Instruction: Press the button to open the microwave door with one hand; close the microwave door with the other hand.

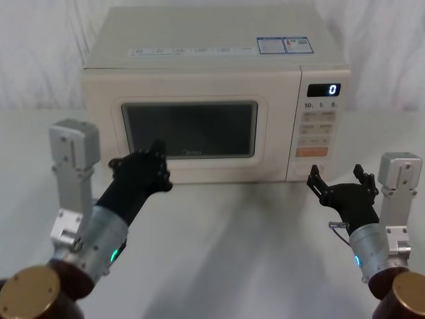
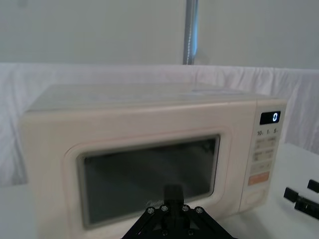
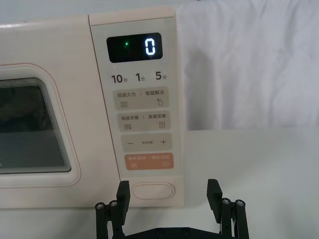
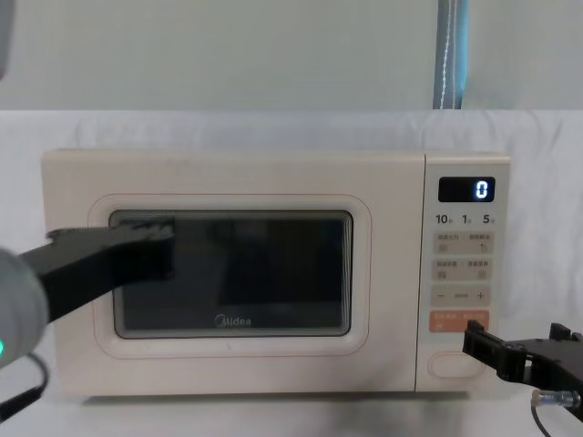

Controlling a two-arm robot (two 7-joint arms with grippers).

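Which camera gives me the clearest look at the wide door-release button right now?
The right wrist view: the button sits large and head-on between the open right gripper fingers. The chest view shows it small, partly behind that gripper. The head view shows it tiny at the panel's foot. The left wrist view shows it small and faint.

Bright, even light; left wrist view blurred, soft table (image 1: 219, 226) shadows.

White cloth-covered table (image 1: 219, 246), one appliance.
Cream box-shaped microwave (image 1: 199, 50) stands directly on it, door shut.
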